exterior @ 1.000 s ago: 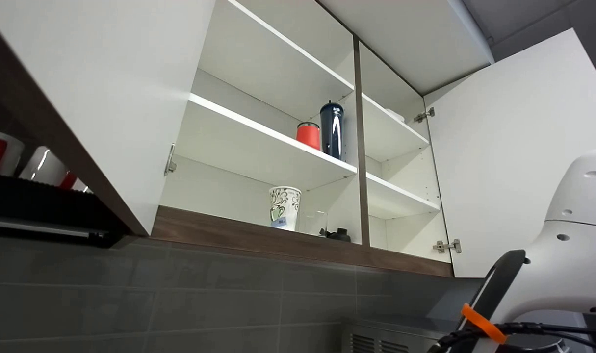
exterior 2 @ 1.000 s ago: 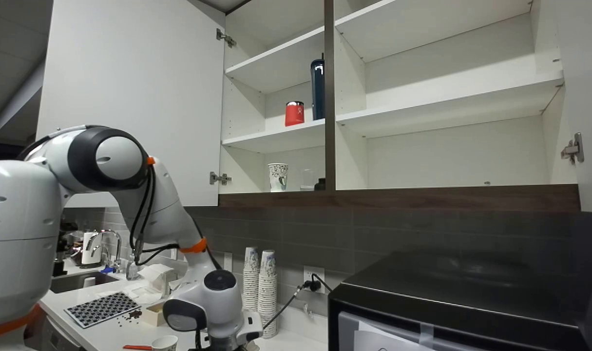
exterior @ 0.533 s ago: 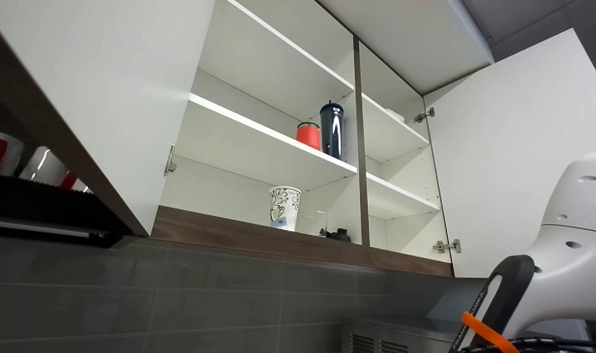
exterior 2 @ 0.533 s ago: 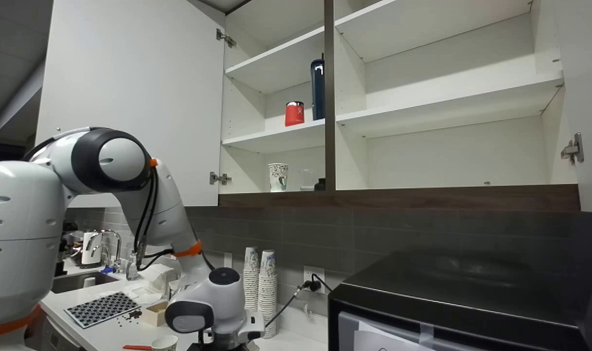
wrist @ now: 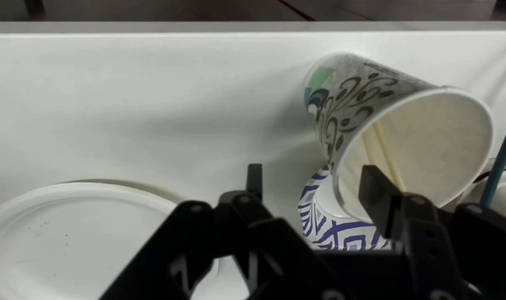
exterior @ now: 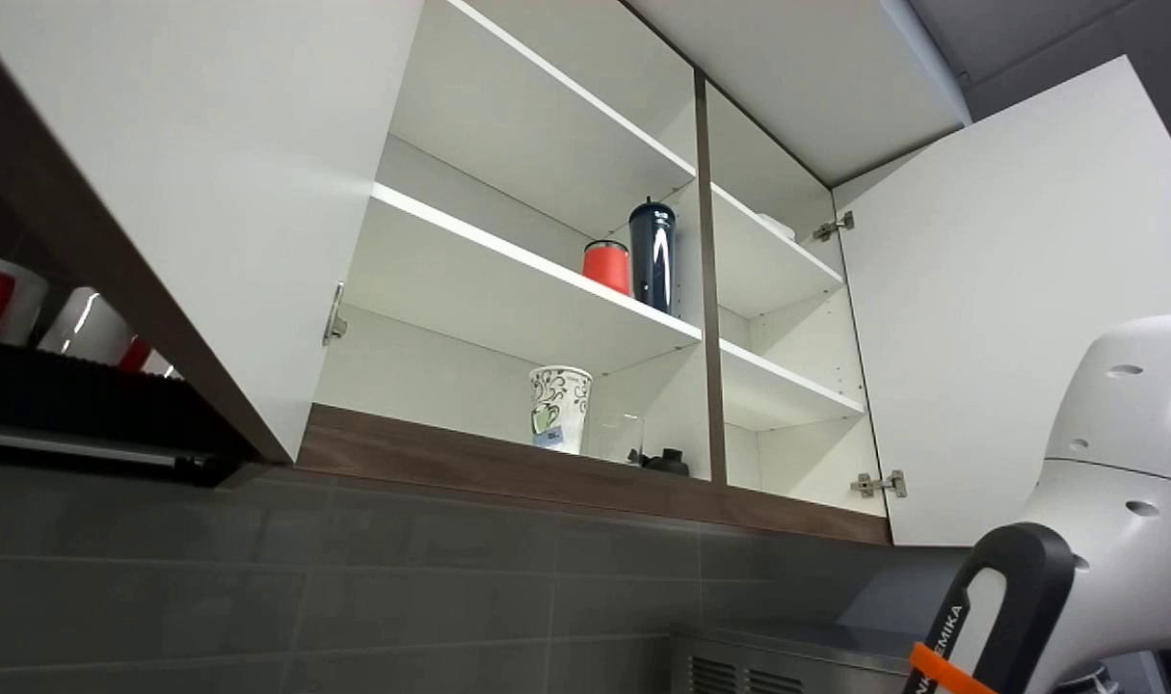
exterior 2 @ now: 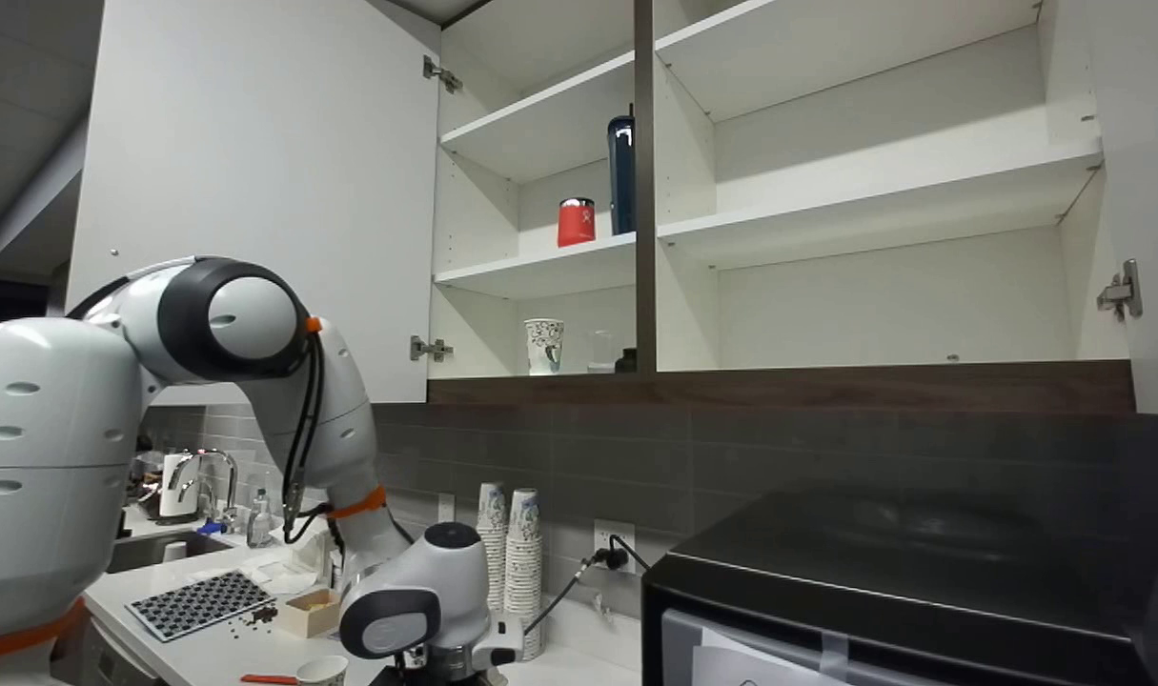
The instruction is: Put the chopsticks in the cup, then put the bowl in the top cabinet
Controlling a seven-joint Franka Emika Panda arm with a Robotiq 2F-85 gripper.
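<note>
We find the thin, pale cream chopsticks (wrist: 387,150) inside a white paper cup with brown scroll print (wrist: 407,129), partly hidden behind our black gripper (wrist: 313,179). It is released: its fingers (wrist: 255,179) stand well apart, one in front of the cup's mouth, the other off its outer side. Partly hidden by the cup lies the small round white bowl with a purple geometric pattern (wrist: 340,231); we cannot tell whether it is overturned. Farther out are a round white dish (wrist: 82,237) and a thin teal stick (wrist: 504,154). In both exterior views the large white wall cabinet (exterior 2: 883,387) stands open, holding a red tumbler (exterior 2: 576,224), a tall dark blue tumbler (exterior: 652,255) and a scroll-printed white cup (exterior: 560,410). We read "EMIKA" on the white robot arm (exterior: 1115,559); the tall tumbler's mark and the shelved cup's blue label are too small.
</note>
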